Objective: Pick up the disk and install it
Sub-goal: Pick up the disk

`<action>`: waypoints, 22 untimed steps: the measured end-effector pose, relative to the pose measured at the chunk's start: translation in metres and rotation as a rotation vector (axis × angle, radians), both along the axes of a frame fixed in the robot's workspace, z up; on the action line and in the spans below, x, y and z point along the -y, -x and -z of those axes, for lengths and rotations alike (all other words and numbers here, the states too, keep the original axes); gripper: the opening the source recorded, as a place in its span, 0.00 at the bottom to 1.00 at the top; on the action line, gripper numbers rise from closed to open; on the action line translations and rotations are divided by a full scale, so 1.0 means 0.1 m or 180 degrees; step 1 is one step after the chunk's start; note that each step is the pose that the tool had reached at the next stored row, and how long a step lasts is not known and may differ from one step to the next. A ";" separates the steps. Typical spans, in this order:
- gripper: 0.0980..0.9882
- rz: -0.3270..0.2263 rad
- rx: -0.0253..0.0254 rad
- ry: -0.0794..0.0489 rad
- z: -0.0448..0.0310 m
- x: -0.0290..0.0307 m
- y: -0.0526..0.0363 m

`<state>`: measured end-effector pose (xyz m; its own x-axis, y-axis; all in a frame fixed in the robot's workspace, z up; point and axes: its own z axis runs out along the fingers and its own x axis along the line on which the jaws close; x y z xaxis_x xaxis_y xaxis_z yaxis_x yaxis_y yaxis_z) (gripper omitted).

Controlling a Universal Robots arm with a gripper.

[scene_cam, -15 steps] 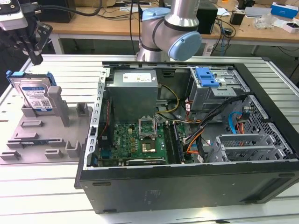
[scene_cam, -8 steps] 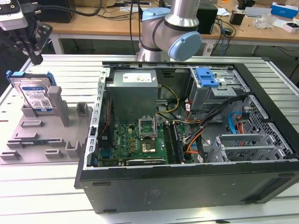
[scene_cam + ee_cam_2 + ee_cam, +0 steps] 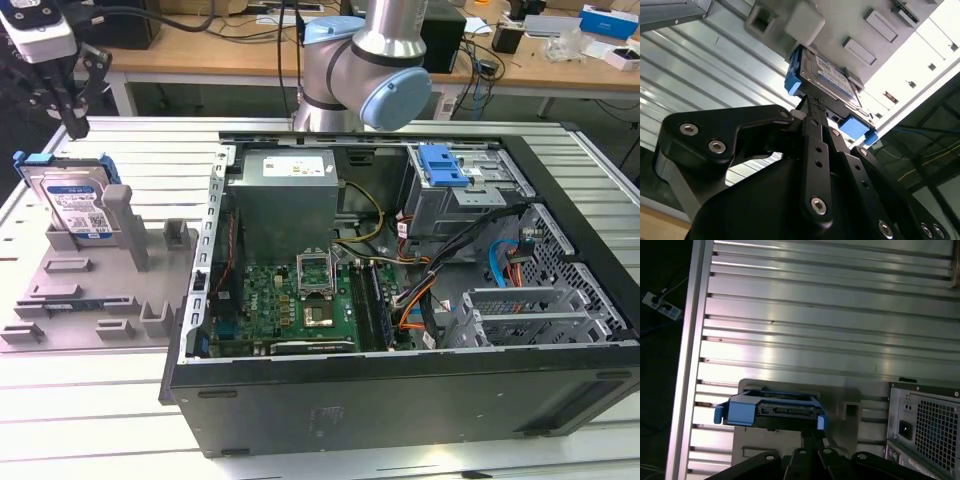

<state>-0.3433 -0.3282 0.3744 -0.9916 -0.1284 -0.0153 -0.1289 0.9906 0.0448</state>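
The disk [image 3: 70,203] is a silver drive with a white-and-blue label in a blue carrier frame. It stands on edge in a grey slotted holder [image 3: 100,285] at the exterior view's left, outside the computer case. My gripper [image 3: 76,122] hangs just above the disk's top edge, with a small gap between them and nothing held. In the second wrist view the gripper [image 3: 812,102] points at the disk [image 3: 832,75]. In the first wrist view the disk's blue-framed edge [image 3: 771,411] lies just beyond the gripper [image 3: 815,432].
An open computer case [image 3: 400,390] lies to the holder's right, showing a motherboard [image 3: 300,300], a grey power-supply box [image 3: 285,195] and a drive bay with a blue latch [image 3: 442,165]. The arm's base [image 3: 365,70] stands behind it. Everything rests on a ribbed aluminium table [image 3: 830,315].
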 end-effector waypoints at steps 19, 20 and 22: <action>0.08 -0.1563 -0.0005 0.0001 0.015 0.000 0.000; 0.15 -0.1666 -0.0005 0.0001 0.018 0.000 0.000; 0.29 -0.1813 -0.0005 0.0001 0.020 0.000 0.000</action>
<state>-0.3433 -0.3282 0.3724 -0.7659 -0.6429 -0.0137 -0.6427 0.7648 0.0451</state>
